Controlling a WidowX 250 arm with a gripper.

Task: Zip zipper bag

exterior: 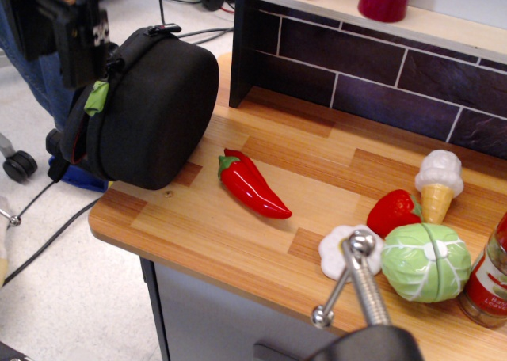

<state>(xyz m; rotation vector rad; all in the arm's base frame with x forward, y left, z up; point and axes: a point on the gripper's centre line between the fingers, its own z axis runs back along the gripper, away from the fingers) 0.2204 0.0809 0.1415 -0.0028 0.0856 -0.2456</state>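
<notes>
The zipper bag (154, 112) is a large black rounded case standing on edge at the left end of the wooden counter (317, 167), partly overhanging it. Its lime green pull tab (97, 97) hangs on the left side, with red inner trim (77, 143) showing below it. My gripper (78, 70) is a dark block at the top left, just above and left of the pull tab. Its fingers are hidden against the dark body, so I cannot tell whether it is open or shut.
A red chilli pepper (252, 184) lies right of the bag. A strawberry (394, 211), ice cream cone (438, 184), green cabbage (425, 261), white fried egg and bottle (489, 275) sit at the right. A metal rod (360, 286) stands in the foreground. A dark-tiled back wall (364, 60) carries a shelf.
</notes>
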